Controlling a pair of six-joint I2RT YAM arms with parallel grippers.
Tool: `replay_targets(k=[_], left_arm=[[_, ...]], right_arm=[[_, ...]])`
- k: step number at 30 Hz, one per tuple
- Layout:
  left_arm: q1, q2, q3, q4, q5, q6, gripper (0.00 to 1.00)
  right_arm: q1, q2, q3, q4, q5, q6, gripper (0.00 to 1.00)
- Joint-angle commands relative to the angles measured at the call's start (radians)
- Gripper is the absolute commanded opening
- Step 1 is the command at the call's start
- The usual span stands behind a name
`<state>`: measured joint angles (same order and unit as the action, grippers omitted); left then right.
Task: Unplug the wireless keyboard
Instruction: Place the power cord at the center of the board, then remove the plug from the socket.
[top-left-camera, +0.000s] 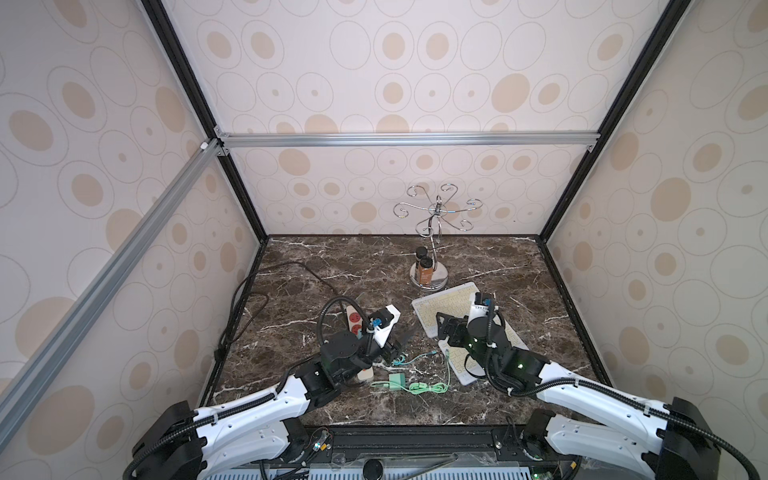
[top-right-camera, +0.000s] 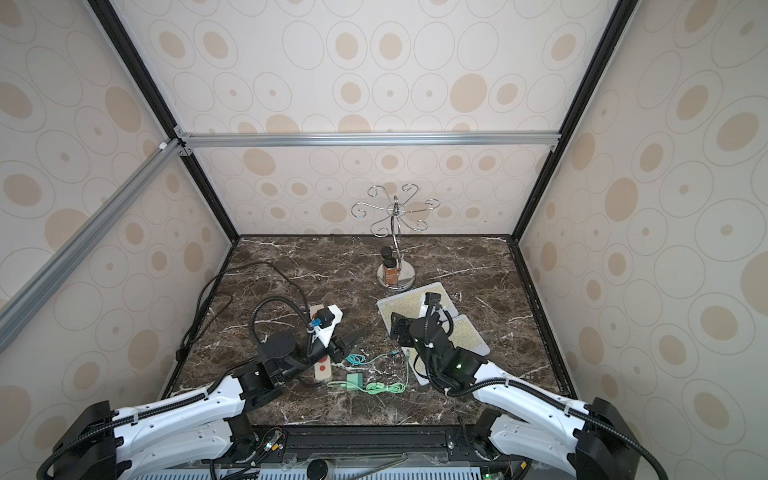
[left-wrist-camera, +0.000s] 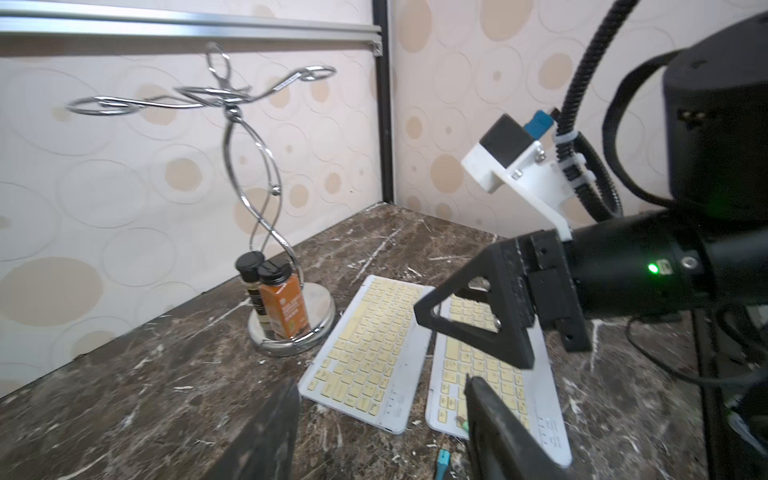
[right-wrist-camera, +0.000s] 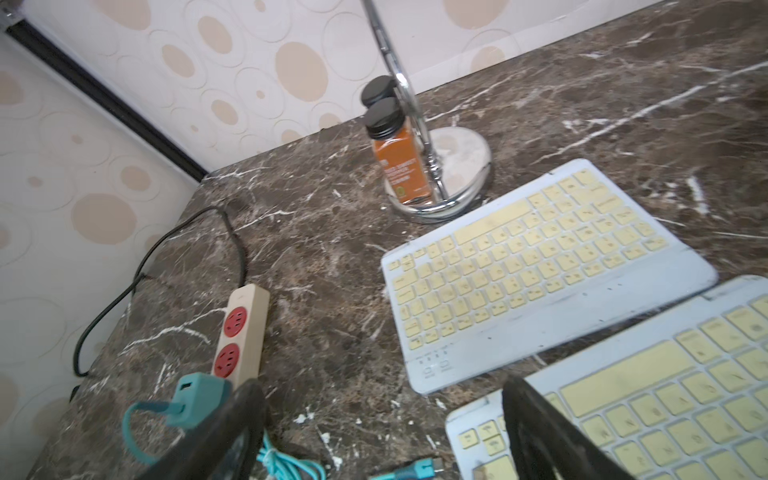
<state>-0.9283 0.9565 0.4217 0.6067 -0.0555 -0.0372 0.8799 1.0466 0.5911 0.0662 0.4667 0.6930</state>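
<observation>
— Checking the wireless keyboard (top-left-camera: 457, 362)? You'll find it lower right of centre in a top view, with the teal cable (top-left-camera: 417, 357) tip lying loose beside it.
— Pincers?
— Left gripper (top-right-camera: 347, 344) and right gripper (right-wrist-camera: 380, 386) both gape, empty, since it looks unplugged.

Marble tabletop (top-left-camera: 374, 257), oval-patterned walls (top-left-camera: 415, 83)

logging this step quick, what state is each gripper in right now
left gripper: open, holding nothing
right gripper: open, holding nothing
</observation>
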Motion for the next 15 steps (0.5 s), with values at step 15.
replay_targets(k=[15], left_arm=[[0.286, -0.263, -0.193, 0.141, -0.094, -0.32, 0.71]], right_arm=[[0.338, 0.453, 0.441, -0.25, 0.274, -0.165, 1.0]])
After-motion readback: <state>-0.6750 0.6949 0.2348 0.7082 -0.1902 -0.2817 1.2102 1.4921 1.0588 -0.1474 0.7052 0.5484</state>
